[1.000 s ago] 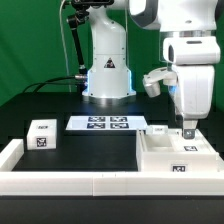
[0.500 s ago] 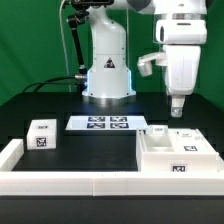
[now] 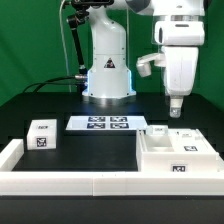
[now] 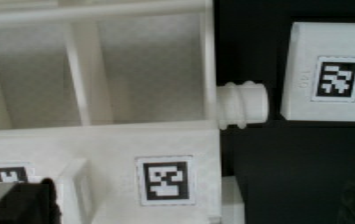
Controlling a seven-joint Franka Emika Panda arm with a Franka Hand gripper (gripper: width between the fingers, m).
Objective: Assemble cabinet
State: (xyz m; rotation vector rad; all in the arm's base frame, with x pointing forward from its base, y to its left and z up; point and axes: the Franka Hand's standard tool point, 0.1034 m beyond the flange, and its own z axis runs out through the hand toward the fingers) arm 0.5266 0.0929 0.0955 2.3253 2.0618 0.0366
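Note:
The cabinet's large white box body [image 3: 176,152] lies on the black table at the exterior view's right, with tags on its front. A small white tagged block [image 3: 157,129] sits at its far left corner. Another white panel block [image 3: 41,134] stands at the exterior view's left. My gripper [image 3: 176,108] hangs empty well above the body, jaws apart. In the wrist view the body's ribbed inside [image 4: 85,80], round knob and a tag [image 4: 165,178] show, next to a tagged block. One dark fingertip [image 4: 17,203] shows over the body.
The marker board [image 3: 103,123] lies flat mid-table in front of the robot base [image 3: 107,72]. A low white border rail [image 3: 70,181] runs along the front and up the exterior view's left side [image 3: 10,152].
My gripper rose a little from the cabinet body and shifted to the exterior view's left, then held still. Nothing came up with it.

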